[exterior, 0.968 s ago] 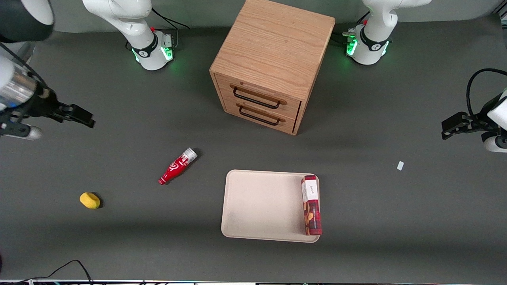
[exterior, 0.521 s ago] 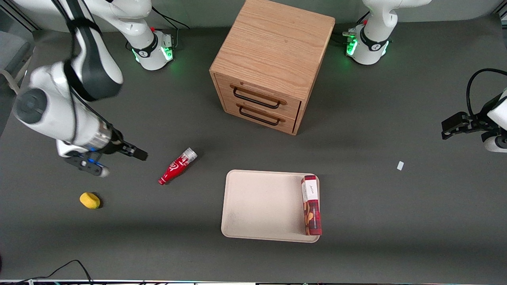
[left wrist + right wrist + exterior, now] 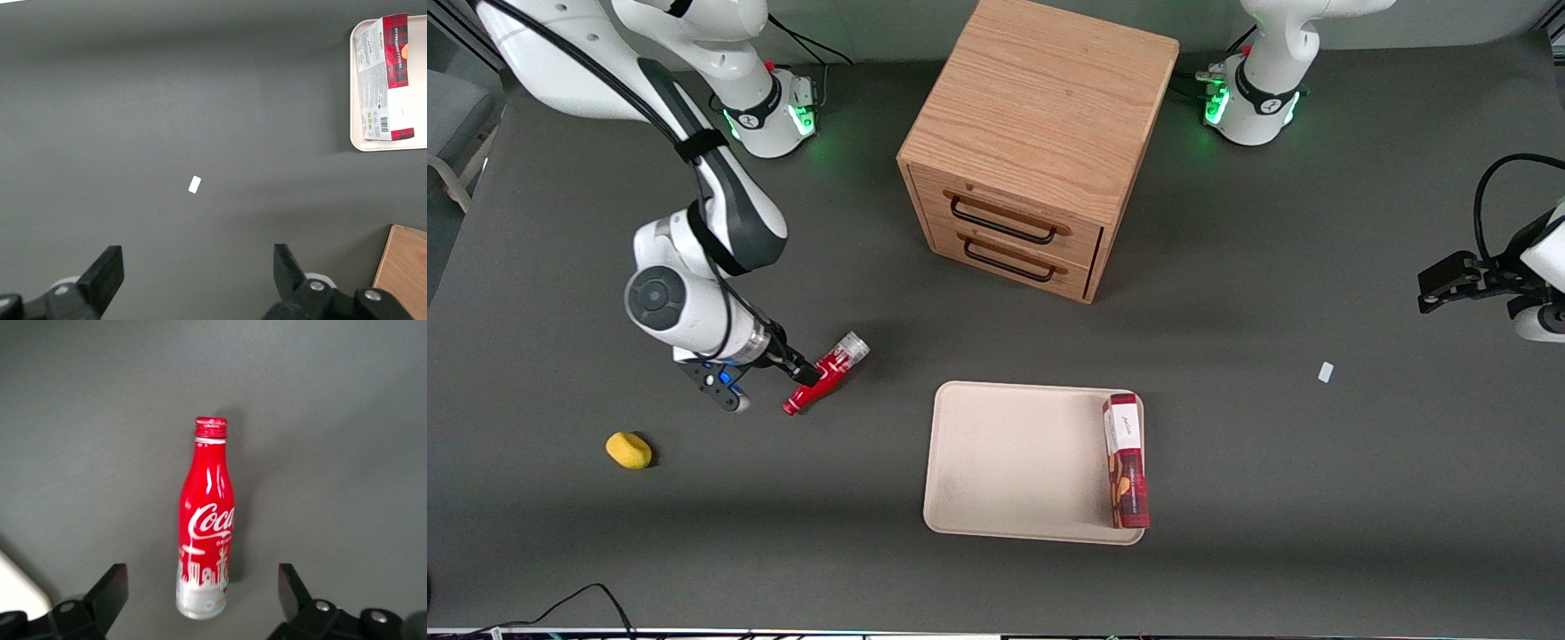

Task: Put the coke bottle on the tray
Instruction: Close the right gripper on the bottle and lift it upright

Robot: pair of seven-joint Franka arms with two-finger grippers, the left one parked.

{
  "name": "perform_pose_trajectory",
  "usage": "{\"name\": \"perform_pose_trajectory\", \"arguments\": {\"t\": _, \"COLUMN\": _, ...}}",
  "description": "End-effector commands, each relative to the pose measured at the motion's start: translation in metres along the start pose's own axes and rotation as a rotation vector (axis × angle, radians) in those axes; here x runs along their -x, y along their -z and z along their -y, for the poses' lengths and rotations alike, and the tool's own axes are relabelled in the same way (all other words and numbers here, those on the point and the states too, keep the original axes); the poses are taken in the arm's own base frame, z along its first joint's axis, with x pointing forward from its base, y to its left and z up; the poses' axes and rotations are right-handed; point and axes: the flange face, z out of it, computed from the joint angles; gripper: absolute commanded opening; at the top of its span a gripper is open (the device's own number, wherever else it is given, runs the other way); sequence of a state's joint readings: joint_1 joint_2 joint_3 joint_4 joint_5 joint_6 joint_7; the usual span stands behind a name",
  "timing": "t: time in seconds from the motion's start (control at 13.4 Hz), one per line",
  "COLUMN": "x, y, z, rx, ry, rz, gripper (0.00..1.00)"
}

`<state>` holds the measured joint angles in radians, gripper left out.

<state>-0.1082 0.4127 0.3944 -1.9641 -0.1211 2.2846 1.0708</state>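
The bottle [image 3: 826, 373] is seen lying on its side on the table [image 3: 605, 551], left of centre in the front view, cap end nearer the camera and silvery base end pointing up toward the cabinet [image 3: 1040, 147]. It is not on the tray [image 3: 1014, 462]; it lies near the tray's upper-left corner but apart from it.

The gripper [image 3: 805, 372] is positioned directly over the bottle's middle in the front view, with the right arm reaching in from the upper left of the frame. In the right wrist view the fingers [image 3: 110, 590] are spread wide, one on each side of the bottle [image 3: 205, 528], with clear grey table showing between each finger and the bottle. No contact is seen; nothing is gripped.

The white script logo and red cap are readable in the right wrist view, with the silvery base closest to the gripper.

The tray is located in the lower centre of the front view. A red-and-white box [image 3: 1125, 460] is laid along the tray edge toward the parked arm's end, also visible in the left wrist view [image 3: 381, 77].

A small yellow object [image 3: 629, 450] is seen at lower left of the front view, nearer the camera than the gripper and well apart from the bottle. A small white scrap [image 3: 1325, 372] is lying on the table at right of the frame, toward the parked arm's end.
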Motion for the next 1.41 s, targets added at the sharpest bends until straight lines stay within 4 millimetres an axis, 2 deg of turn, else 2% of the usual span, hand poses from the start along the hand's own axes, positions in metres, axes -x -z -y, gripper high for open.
{"name": "perform_pose_trajectory", "arguments": {"t": 0.0, "x": 0.002, "y": -0.034, "z": 0.005, "rx": -0.024, "ry": -0.060, "rz": -0.003, "gripper": 1.00}}
{"name": "perform_pose_trajectory", "arguments": {"t": 0.15, "x": 0.005, "y": -0.060, "z": 0.004, "rx": -0.024, "ry": -0.066, "rz": -0.011, "gripper": 1.00}}
{"name": "perform_pose_trajectory", "arguments": {"t": 0.37, "x": 0.013, "y": -0.086, "z": 0.008, "rx": -0.007, "ry": -0.106, "rz": -0.037, "gripper": 1.00}}
{"name": "perform_pose_trajectory", "arguments": {"t": 0.52, "x": 0.014, "y": -0.095, "z": 0.008, "rx": -0.004, "ry": -0.117, "rz": -0.030, "gripper": 1.00}}
{"name": "perform_pose_trajectory", "arguments": {"t": 0.6, "x": 0.015, "y": -0.097, "z": 0.007, "rx": -0.001, "ry": -0.117, "rz": -0.027, "gripper": 0.89}}
{"name": "perform_pose_trajectory", "arguments": {"t": 0.82, "x": 0.020, "y": -0.092, "z": 0.013, "rx": -0.008, "ry": -0.103, "rz": -0.026, "gripper": 0.16}}
{"name": "perform_pose_trajectory", "arguments": {"t": 0.89, "x": 0.020, "y": -0.091, "z": 0.013, "rx": -0.009, "ry": -0.103, "rz": -0.026, "gripper": 0.00}}
{"name": "perform_pose_trajectory", "arguments": {"t": 1.04, "x": 0.017, "y": -0.084, "z": 0.015, "rx": -0.016, "ry": -0.092, "rz": -0.035, "gripper": 0.00}}
{"name": "perform_pose_trajectory", "arguments": {"t": 1.12, "x": 0.014, "y": -0.073, "z": 0.019, "rx": -0.027, "ry": -0.062, "rz": -0.050, "gripper": 0.00}}
{"name": "perform_pose_trajectory", "arguments": {"t": 1.34, "x": -0.007, "y": -0.015, "z": 0.045, "rx": -0.011, "ry": 0.127, "rz": -0.073, "gripper": 0.00}}
